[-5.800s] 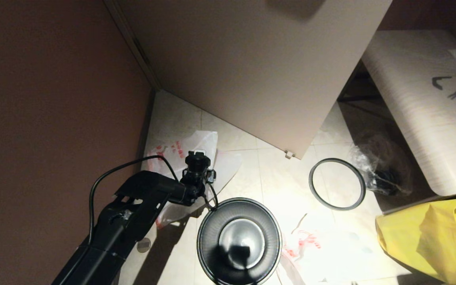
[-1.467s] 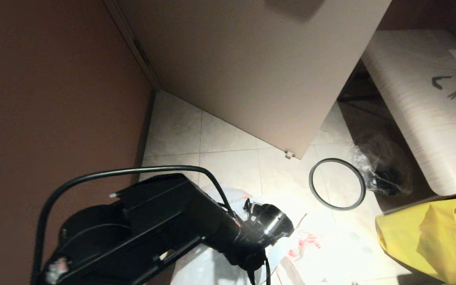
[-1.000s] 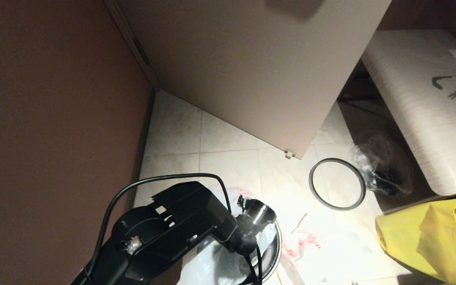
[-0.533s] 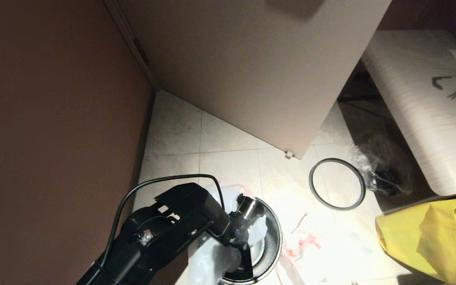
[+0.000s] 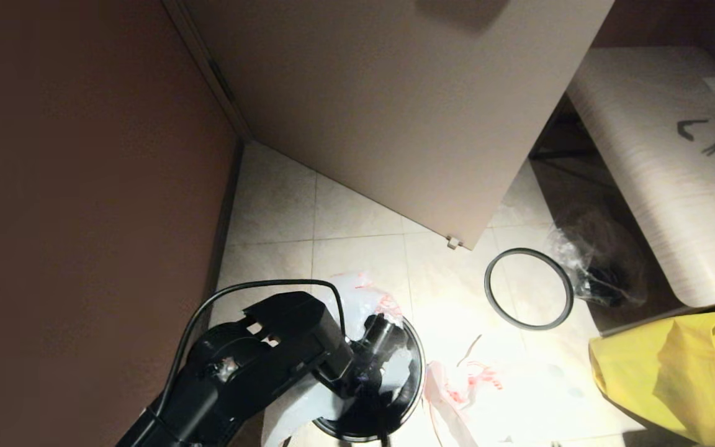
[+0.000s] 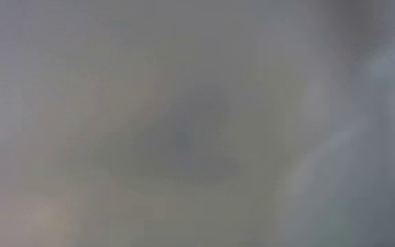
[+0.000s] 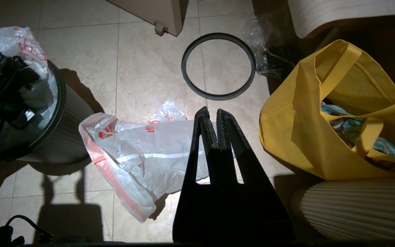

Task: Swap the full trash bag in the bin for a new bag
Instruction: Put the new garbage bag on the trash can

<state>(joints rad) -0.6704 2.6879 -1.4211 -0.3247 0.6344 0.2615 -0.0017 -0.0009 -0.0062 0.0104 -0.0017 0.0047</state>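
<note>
Tote (image 7: 324, 113) of yellow fabric stands on the floor well right of the bin (image 7: 55, 137), a pale ribbed cylinder. Thin white film with red print, the new bag (image 5: 364, 298), drapes over the bin's mouth and far rim, where the left pincer (image 5: 375, 372) reaches in, shut. The lumpy full trash bag (image 7: 139, 151), pink-edged, lies just beside the bin. Beyond it lies the grey ring (image 5: 528, 288). The right pincer (image 7: 213, 115) hangs closed, empty, above the trash bag.

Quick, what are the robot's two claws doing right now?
Left gripper: shut, down inside the bin with the new bag; a grip cannot be told.
Right gripper: shut, holding nothing.
</note>
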